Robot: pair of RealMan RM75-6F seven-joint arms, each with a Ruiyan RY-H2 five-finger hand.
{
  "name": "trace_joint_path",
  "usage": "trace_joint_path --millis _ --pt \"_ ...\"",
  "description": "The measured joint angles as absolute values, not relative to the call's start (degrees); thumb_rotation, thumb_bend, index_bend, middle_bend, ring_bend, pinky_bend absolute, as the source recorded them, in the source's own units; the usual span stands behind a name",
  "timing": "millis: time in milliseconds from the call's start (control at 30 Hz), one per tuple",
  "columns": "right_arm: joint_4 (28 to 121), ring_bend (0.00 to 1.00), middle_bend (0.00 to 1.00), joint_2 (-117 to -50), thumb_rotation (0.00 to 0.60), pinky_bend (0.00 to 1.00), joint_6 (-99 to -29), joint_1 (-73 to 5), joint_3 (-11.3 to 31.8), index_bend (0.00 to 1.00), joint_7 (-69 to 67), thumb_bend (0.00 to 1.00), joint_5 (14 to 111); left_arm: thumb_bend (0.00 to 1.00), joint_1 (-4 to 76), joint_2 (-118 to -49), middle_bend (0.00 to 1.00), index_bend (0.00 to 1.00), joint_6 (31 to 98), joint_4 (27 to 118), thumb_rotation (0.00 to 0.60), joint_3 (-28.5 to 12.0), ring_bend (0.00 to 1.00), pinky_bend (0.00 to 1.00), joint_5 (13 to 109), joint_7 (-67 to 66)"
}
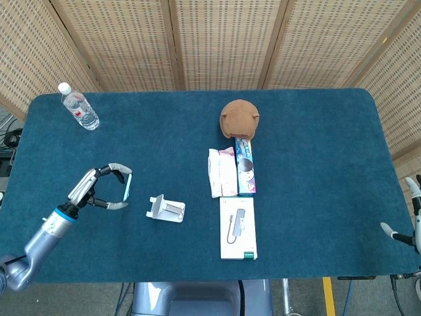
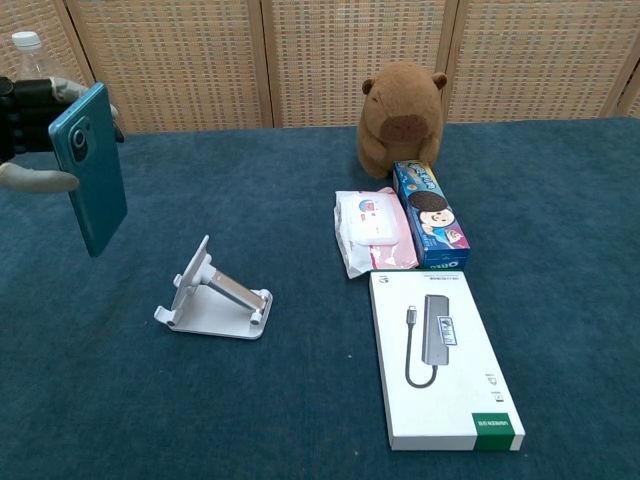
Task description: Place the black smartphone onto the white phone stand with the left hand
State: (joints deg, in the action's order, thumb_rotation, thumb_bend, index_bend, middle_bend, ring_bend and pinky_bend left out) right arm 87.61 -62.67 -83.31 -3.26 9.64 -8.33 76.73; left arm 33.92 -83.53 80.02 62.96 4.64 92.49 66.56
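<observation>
My left hand [image 1: 92, 191], fingers clamped on the upright black smartphone in its teal case [image 2: 90, 168], hangs near the surface's left edge, apart from the white folding phone stand [image 2: 213, 295].

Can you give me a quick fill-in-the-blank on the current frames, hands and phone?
1. The smartphone is held by the ___ hand.
2. The phone stand holds ___.
3. The plush toy sits behind the ___ box.
Missing: left; nothing; cookie

Phone [image 2: 92, 168] held upright at frame left — stand [image 2: 214, 299] lower right of it, boxes [image 2: 444, 360] further right.
</observation>
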Motion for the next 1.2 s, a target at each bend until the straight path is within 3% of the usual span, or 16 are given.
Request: trace_joint_path --millis 733,1200 --pt "87.0 0.00 0.00 -62.7 0.600 0.00 -82.0 -3.6 9.6 0.05 -9.0 0.10 76.1 0.00 31.9 -95.2 0.45 0.50 77.0 58.2 0.600 3.6 0.46 0.37 93.1 71.4" --pt "86.4 0.00 0.00 -62.3 0.600 0.00 -81.8 -3.4 9.8 0.05 -10.8 0.10 75.6 0.00 32.1 -99.1 0.45 0.50 75.6 54.0 0.600 2.7 0.46 0.37 93.2 70.4"
